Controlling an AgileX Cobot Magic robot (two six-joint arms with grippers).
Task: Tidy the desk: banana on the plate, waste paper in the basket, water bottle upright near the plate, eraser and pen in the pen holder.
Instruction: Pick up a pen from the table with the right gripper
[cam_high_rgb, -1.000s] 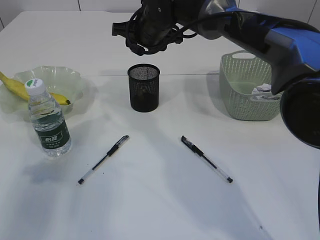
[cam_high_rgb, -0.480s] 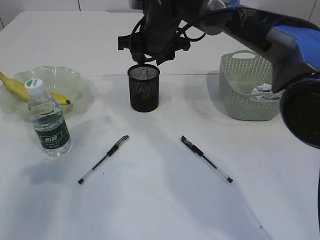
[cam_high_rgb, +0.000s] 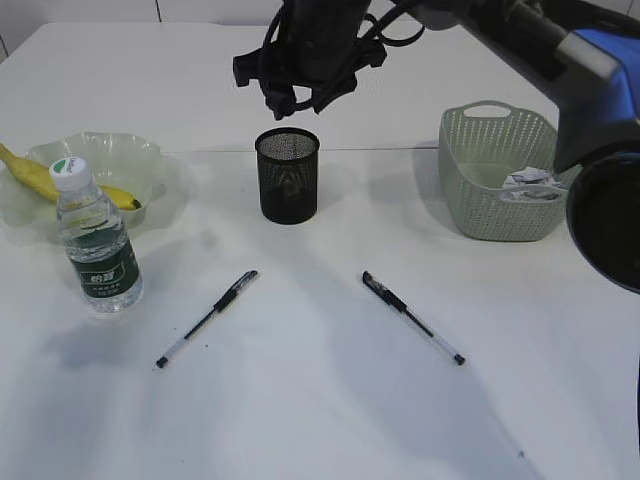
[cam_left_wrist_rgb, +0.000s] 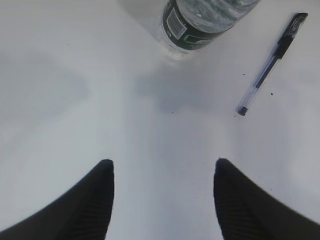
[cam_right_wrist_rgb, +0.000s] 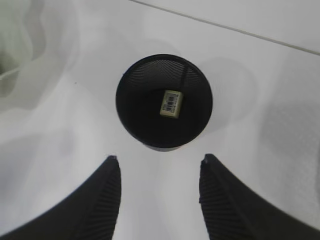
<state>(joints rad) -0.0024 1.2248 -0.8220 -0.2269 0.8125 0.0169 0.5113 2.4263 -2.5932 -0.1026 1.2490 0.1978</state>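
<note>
exterior view: the right gripper (cam_high_rgb: 296, 98) hung above the pen holder (cam_high_rgb: 288, 176), jaws apart, empty. left wrist view: the left gripper (cam_left_wrist_rgb: 162, 172) stood open over bare desk (cam_left_wrist_rgb: 60, 100), the water bottle (cam_left_wrist_rgb: 200, 20) and a pen (cam_left_wrist_rgb: 271, 63) ahead. right wrist view: the eraser (cam_right_wrist_rgb: 170, 104) lay inside the holder, beyond the parted fingers (cam_right_wrist_rgb: 100, 195).

A matt, smooth white surface is shown by the table (cam_high_rgb: 320, 420). The pen holder (cam_high_rgb: 287, 175) is made of black wire mesh, and a paper barcode label is borne by the cream eraser (cam_right_wrist_rgb: 171, 103) inside it. Clear glossy plastic is seen on the water bottle (cam_high_rgb: 96, 240), with a dark green label. The plate (cam_high_rgb: 110, 160) appears translucent and glossy. The basket (cam_high_rgb: 495, 180) is of matt perforated plastic, holding crumpled waste paper (cam_high_rgb: 530, 185). Ribbed black pads are seen on the right end effector (cam_right_wrist_rgb: 160, 200).
</note>
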